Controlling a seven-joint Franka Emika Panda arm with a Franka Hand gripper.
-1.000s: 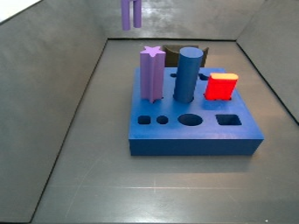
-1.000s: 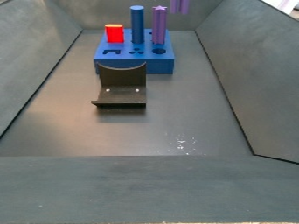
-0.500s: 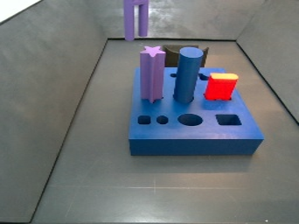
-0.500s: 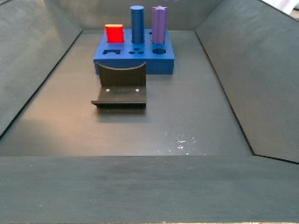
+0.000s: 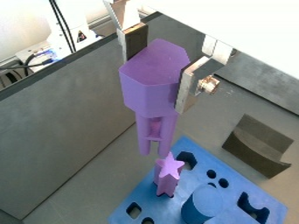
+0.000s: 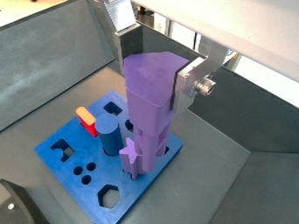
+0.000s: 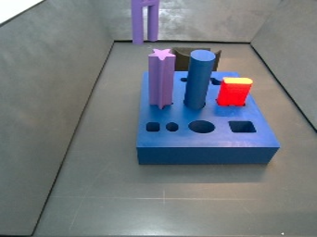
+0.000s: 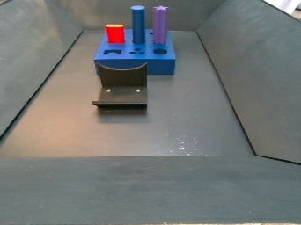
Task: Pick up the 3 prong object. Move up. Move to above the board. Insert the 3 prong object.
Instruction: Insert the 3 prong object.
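Holding the 3 prong object [image 5: 156, 83] upright, your tool [image 5: 163, 63] is clamped on it. You see the board [image 6: 70, 150] directly below; its star column [image 5: 170, 172] sits beneath the prongs, toward 6 o'clock.

One board [image 7: 205, 141], three upright pegs, one 3 prong object [image 5: 153, 92], one fixture [image 8: 121, 95], one hand [image 5: 165, 61].

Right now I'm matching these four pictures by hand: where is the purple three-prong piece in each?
Wrist view: three-prong piece mid-frame, held in the gripper, above the star post.
Wrist view: mid-frame, over the blue board.
Side view: top edge, hanging behind the star post.
Side view: not in it.
Shared landmark: the star post on the board.
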